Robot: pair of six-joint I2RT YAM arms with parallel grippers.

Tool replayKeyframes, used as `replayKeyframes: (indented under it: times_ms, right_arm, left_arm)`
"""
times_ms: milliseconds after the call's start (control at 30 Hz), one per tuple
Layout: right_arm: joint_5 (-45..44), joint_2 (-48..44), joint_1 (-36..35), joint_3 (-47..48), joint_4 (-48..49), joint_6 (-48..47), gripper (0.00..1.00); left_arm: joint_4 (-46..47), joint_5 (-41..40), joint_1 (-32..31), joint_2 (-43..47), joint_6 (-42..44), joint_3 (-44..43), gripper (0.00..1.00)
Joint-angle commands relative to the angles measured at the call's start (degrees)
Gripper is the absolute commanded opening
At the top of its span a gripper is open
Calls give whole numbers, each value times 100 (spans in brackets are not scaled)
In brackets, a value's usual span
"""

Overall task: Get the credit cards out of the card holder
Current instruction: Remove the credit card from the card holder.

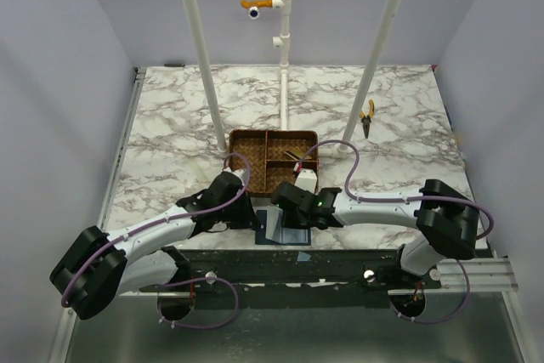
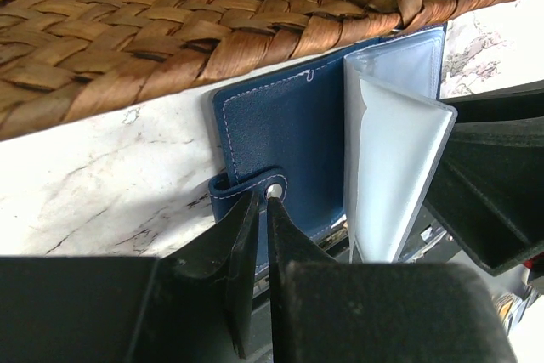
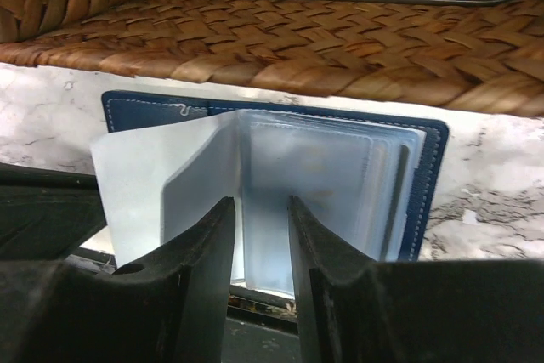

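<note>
Card holder [image 1: 285, 234] lies open on counter [image 1: 170, 125], just beside wicker tray [image 1: 245, 155], between both hands. Left hand [image 2: 261, 203] almost closed, looks pinched on clasp tab [image 2: 242, 183]. Right hand [image 3: 259, 203] slightly parted, holding nothing, tips at clear sleeves [image 3: 340, 201]. Credit cards [image 3: 314, 167] only faint tint inside.

Risks we see:
- right fingers nip sleeve film, not card: holder lifts whole or film tears
- slick card edge slips out
- small tab slips free, holder skids against tray
- upright leaf [image 2: 391, 176] flops over, hides pocket
</note>
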State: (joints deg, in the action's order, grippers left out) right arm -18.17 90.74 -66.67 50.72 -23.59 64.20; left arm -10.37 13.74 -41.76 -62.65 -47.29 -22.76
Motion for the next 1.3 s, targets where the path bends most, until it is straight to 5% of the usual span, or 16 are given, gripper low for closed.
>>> replayKeyframes:
  times_ms: [0,567,700,1267]
  right_arm:
    - [335,340,-2,-68,11,-91,35]
    - [646,538,36,-241,416,-37,24]
    - [1075,463,221,-470,881,-12,18]
    - [1683,399,514,-739,1406,189,3]
  left_arm:
    - [60,-37,-35,118,-36,88,11]
    - [-1332,-101,-68,1535,115,-742,7]
    - [-1222,170,-175,1363,60,-745,0]
    - [-170,261,-1344,143,82,-679,0]
